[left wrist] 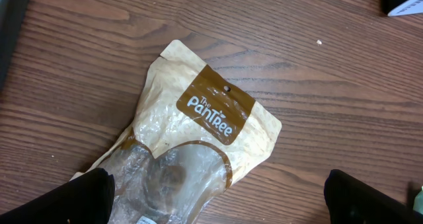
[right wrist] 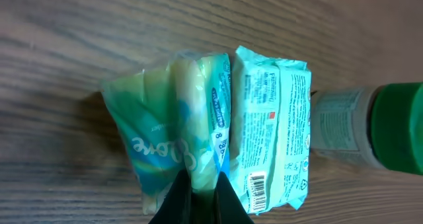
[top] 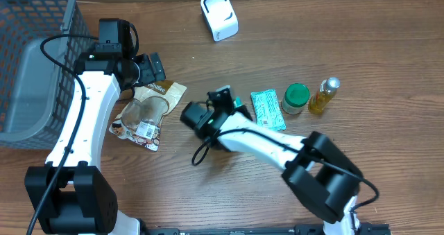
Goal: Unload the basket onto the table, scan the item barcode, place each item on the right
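Note:
My right gripper [right wrist: 201,192] is shut on the edge of a soft green-and-blue tissue pack [right wrist: 168,128], which stays low over the wood. In the overhead view this gripper [top: 223,102] sits mid-table, hiding most of the pack. Right beside it lies a teal wipes pack [right wrist: 272,128] with a small barcode [right wrist: 260,184] facing up. The white barcode scanner [top: 219,16] stands at the far edge. My left gripper [left wrist: 225,201] hangs open over a brown-and-clear PanTree pouch [left wrist: 201,128], its fingers [left wrist: 86,197] wide apart and touching nothing.
A green-lidded jar [top: 296,98] and a small yellow bottle [top: 325,96] stand right of the teal wipes pack [top: 267,109]. A grey mesh basket [top: 31,75] fills the left edge. The pouch [top: 149,111] lies beside the left arm.

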Motion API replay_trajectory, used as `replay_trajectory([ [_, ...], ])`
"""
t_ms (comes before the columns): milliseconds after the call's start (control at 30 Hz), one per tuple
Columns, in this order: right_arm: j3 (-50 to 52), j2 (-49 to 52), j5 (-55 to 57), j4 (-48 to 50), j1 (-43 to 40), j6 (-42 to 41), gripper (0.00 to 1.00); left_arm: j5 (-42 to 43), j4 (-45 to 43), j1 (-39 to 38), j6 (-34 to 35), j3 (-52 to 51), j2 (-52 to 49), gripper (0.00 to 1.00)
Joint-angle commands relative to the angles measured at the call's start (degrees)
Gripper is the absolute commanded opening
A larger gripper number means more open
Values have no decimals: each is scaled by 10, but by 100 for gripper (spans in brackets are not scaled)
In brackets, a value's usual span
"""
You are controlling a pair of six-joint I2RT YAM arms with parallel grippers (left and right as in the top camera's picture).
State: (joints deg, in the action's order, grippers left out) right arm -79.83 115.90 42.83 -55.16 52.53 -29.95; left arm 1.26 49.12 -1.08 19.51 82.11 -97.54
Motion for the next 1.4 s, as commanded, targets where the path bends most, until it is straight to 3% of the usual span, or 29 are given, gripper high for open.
replay_trajectory([
  [0, -11, 16, 76, -3, 8, -3, 4, -2, -1, 2, -2, -2, -6, 100],
  [533, -11, 37, 118, -46, 0, -3, 4, -2, -1, 2, -2, -2, -6, 100],
  [833, -11, 37, 85, -52, -32, -60, 4, -2, -1, 2, -2, -2, -6, 100],
  [1133, -11, 37, 44, -52, -39, -63, 4, -2, -1, 2, -2, -2, -6, 100],
  [1300, -11, 37, 44, -47, -39, -63, 25, -2, -1, 2, -2, -2, -6, 100],
  [1333, -11, 37, 41, -45, -39, -63, 36, -2, -1, 2, -2, -2, -6, 99],
  [1367, -11, 37, 35, -45, -39, -63, 40, -2, -1, 2, -2, -2, -6, 100],
])
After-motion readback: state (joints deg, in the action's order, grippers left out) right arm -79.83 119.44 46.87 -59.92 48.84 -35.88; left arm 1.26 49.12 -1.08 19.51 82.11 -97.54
